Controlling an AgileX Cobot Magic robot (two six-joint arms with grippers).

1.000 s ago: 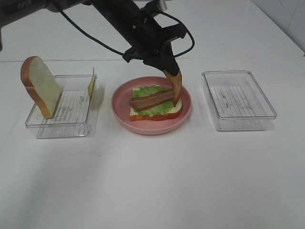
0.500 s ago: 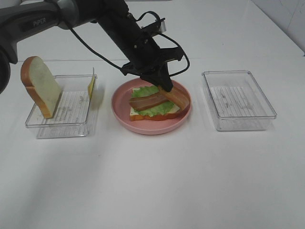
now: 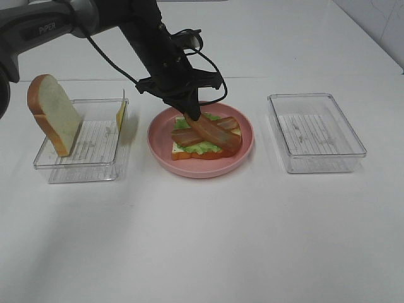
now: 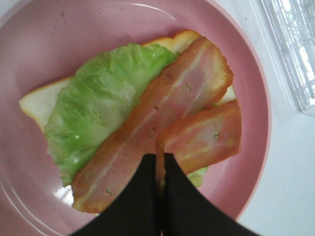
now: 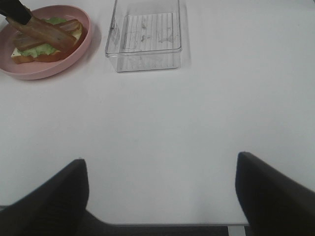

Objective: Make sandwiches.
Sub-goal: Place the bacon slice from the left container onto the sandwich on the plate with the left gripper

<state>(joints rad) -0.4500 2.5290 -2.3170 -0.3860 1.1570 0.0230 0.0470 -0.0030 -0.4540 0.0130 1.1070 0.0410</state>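
Observation:
An open sandwich (image 3: 203,140) lies on the pink plate (image 3: 246,148): a white bread slice, green lettuce (image 4: 98,98) and a bacon strip (image 4: 147,137) across it. My left gripper (image 3: 191,115) is shut on one end of a second bacon strip (image 3: 218,134), which lies crosswise over the first. The left wrist view shows the black fingers (image 4: 142,196) pinching that strip (image 4: 204,137) at its end. My right gripper (image 5: 160,194) stands open and empty above bare table, away from the plate (image 5: 47,71).
A clear tray (image 3: 79,165) on the left holds an upright bread slice (image 3: 53,113) and a yellow cheese slice (image 3: 120,113) leaning on its wall. An empty clear tray (image 3: 315,134) stands right of the plate, also seen as the tray (image 5: 143,34) in the right wrist view.
The left gripper has moved left and down. The bacon strip that hung upright from it now lies across the first strip on the sandwich.

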